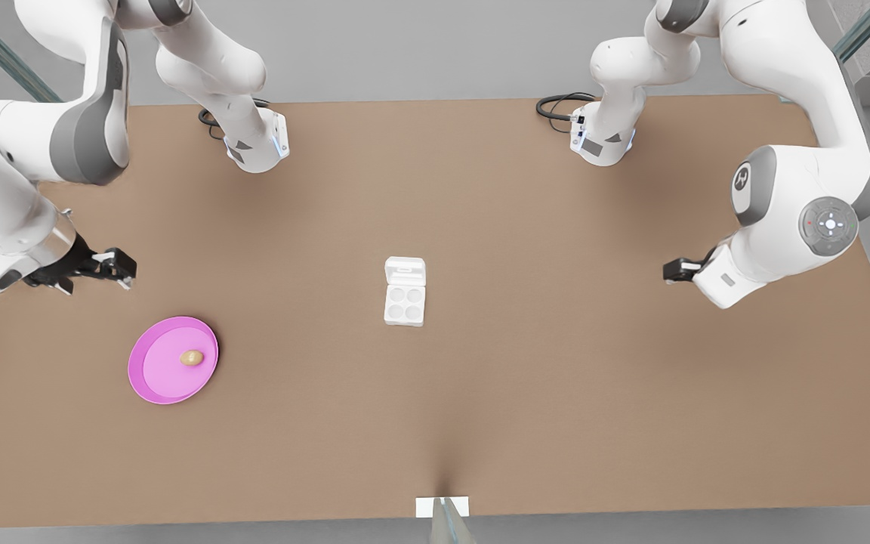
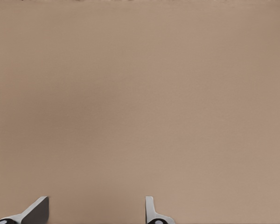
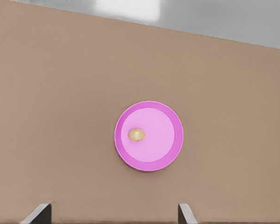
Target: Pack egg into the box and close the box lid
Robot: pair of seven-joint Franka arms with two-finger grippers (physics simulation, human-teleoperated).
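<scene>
**Egg on plate, carton open at desk centre, both tools apart and empty**

I see a flat brown desk carrying few items. On the front view's left lies a round pink plate, and the tiny tan-beige oval egg rests on it, off centre toward the plate's right side in that view. Near the middle of the desk sits the small white plastic egg carton, the box, well apart from the plate. Its four round cups hold nothing. The white rounded-rectangular box lid lies swung back flat on the desk on the far side of the tray, hinged to it. I see nothing on the desk between plate and box. Black cables lie near the arm bases at the far edge.

The right tool hangs above the desk near the plate on the front view's left; its wrist view looks down on the plate and egg, with its fingertips set wide apart and holding nothing. The left tool hangs over bare desk on the front view's right, well apart from the box; its fingers are likewise spread and empty.
</scene>
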